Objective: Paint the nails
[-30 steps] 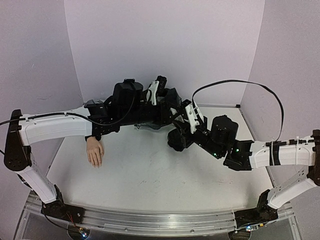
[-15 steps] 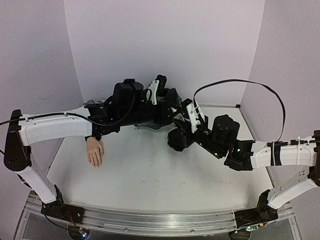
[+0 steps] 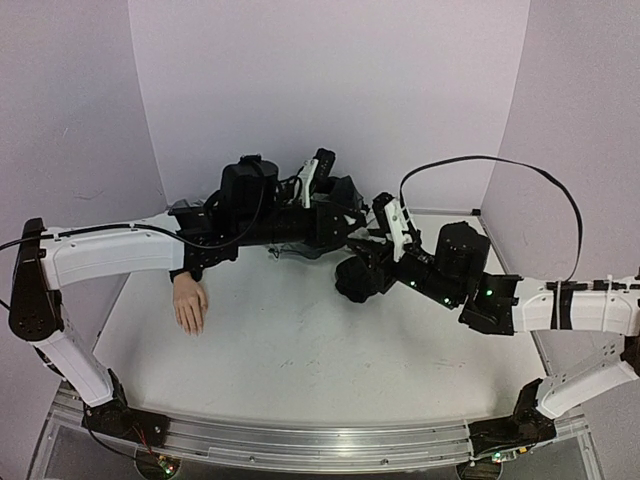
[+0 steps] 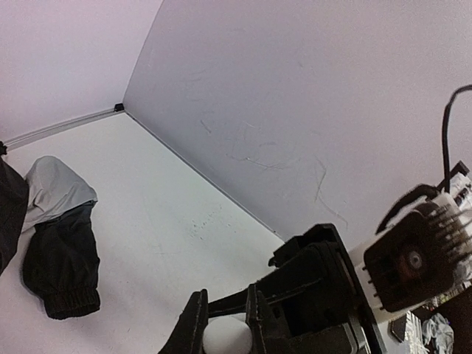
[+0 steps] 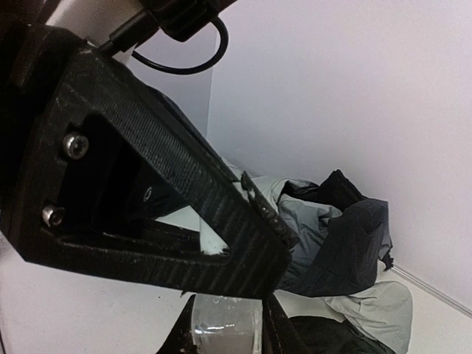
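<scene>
The pale mannequin hand point(image 3: 188, 303) lies palm down at the table's left, fingers toward the front; its nails are too small to make out. Both grippers meet above the table's middle back. My left gripper point(image 3: 352, 232) point(image 4: 223, 313) is shut on a white round cap point(image 4: 226, 338). My right gripper point(image 3: 375, 245) point(image 5: 227, 313) is shut on the small clear glass bottle point(image 5: 223, 332) just below it. The left gripper's black body fills the right wrist view and hides the bottle's top, with a bit of white showing through its frame.
A grey-black jacket point(image 5: 335, 236) lies bunched at the back of the table behind the grippers point(image 3: 300, 240); one sleeve point(image 4: 63, 258) stretches onto the table. Purple walls close the back and sides. The right arm's cable point(image 3: 480, 165) loops above.
The right arm has shifted a little to the right and up, its wrist now higher. The left wrist has turned slightly. Both grippers stay shut at the same meeting point.
</scene>
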Robot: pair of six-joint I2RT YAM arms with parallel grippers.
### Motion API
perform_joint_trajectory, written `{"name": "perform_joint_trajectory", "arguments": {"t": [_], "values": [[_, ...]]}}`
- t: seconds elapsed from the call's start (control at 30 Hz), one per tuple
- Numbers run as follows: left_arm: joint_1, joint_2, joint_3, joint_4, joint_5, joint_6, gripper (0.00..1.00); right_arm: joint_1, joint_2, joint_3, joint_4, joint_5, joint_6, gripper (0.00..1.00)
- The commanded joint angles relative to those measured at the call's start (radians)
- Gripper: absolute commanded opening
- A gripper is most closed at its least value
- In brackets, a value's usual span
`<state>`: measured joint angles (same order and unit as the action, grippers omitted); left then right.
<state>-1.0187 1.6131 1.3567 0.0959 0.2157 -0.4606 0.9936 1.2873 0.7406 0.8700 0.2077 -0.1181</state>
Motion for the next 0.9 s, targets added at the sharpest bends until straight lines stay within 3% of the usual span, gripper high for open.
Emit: {"name": "perform_joint_trajectory", "arguments": {"t": [0.0, 0.13, 0.23, 0.37, 0.57, 0.6, 0.87], "values": [[-0.033, 0.012, -0.039, -0.012, 0.372, 0.081, 0.0, -0.074, -0.08, 0.111, 0.128, -0.455, 0.089, 0.0], [-0.01, -0.007, -0.063, -0.034, 0.568, 0.138, 0.0, -0.161, -0.081, 0.191, 0.138, -0.985, 0.24, 0.0], [0.022, -0.038, -0.092, -0.05, 0.706, 0.188, 0.0, -0.168, -0.062, 0.26, 0.145, -1.201, 0.322, 0.0], [0.068, -0.07, -0.103, -0.062, 0.831, 0.235, 0.0, -0.169, -0.056, 0.286, 0.207, -1.244, 0.428, 0.0], [0.072, -0.054, -0.031, -0.062, 0.841, 0.262, 0.0, -0.168, -0.034, 0.261, 0.301, -1.158, 0.509, 0.0], [0.077, -0.058, -0.025, -0.063, 0.822, 0.259, 0.03, -0.168, -0.036, 0.252, 0.298, -1.127, 0.502, 0.0], [0.151, -0.233, -0.142, -0.064, 0.612, 0.213, 0.86, -0.167, -0.075, 0.199, -0.016, -0.812, 0.226, 0.0]]}}
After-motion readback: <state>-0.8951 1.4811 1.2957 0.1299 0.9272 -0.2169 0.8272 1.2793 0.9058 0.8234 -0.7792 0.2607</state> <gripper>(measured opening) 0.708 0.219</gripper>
